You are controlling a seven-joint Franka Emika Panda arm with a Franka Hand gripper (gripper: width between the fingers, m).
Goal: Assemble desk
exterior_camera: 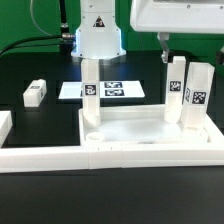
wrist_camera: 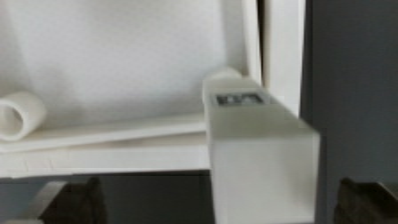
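Looks like three legs are standing in the tabletop, the end effector hovers over an upright leg with its jaws seemingly spread (the wrist view's blurry), so next up is coming down around that upright leg.

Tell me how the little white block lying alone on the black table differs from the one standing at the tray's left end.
Pose: the lone leg block lies flat; the standing leg block is upright. Place: the lone leg block rests on the table, apart from other parts; the standing leg block rises from the tabletop, at its end on the exterior view's left. Both are white and carry black-and-white tags.
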